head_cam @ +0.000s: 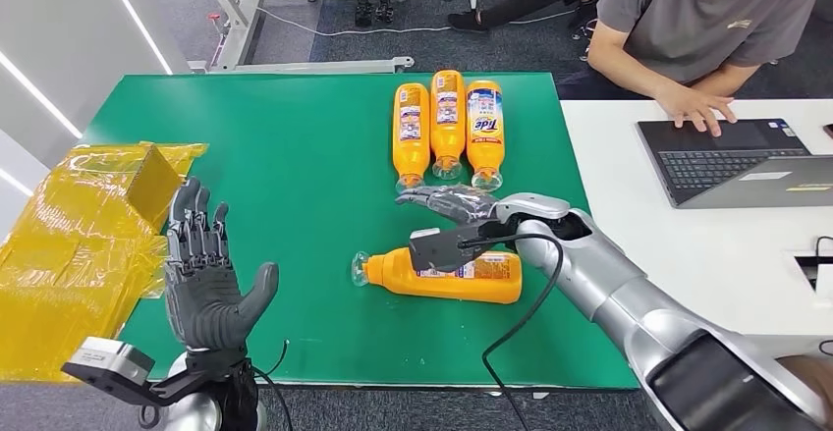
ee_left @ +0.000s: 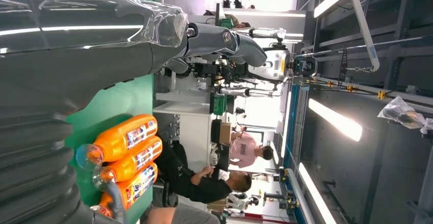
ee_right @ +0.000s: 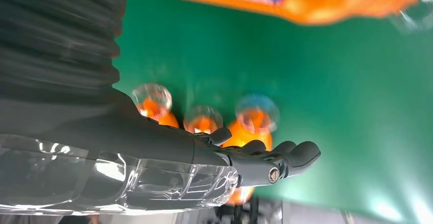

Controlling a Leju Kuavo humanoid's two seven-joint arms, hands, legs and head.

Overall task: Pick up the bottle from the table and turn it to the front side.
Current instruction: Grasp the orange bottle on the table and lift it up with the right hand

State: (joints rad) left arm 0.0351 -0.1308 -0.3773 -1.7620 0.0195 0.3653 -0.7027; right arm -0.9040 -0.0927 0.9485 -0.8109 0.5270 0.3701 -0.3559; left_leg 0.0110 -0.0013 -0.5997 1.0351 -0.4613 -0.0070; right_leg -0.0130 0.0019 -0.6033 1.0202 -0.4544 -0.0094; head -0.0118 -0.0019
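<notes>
The right hand hovers empty with fingers extended, just beyond the orange plastic bottle lying on its side on the green surface. The left hand is raised, fingers spread and empty.
</notes>
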